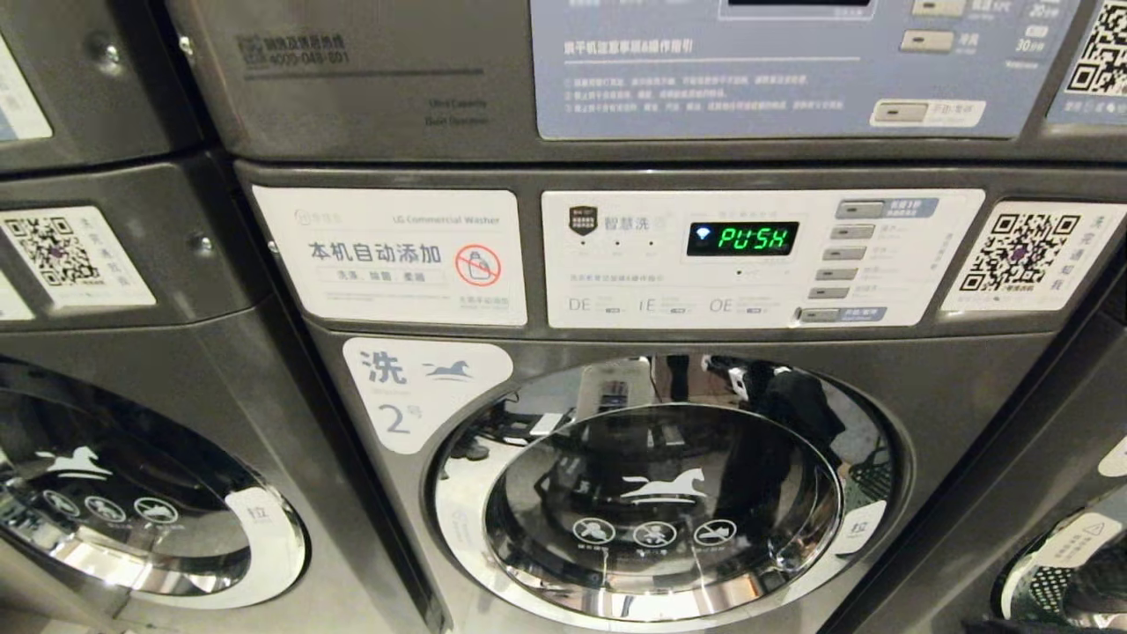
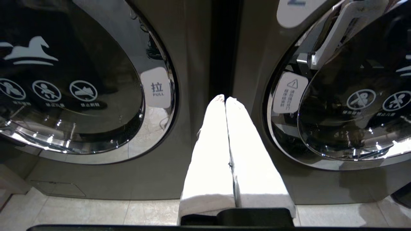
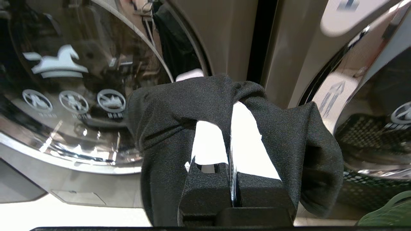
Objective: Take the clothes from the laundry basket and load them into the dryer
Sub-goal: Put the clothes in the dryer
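Black cloth hangs folded over the right gripper, whose white fingers are clenched on it. The long axis of the cloth runs across the fingers, and both ends drop down on either side toward the floor. It is in front of the narrow gap between two machine doors. The left gripper is pressed closed and empty, pointing at a similar gap.

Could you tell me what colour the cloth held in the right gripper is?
Black; the cloth shows best in the right wrist view, draped over the right gripper.
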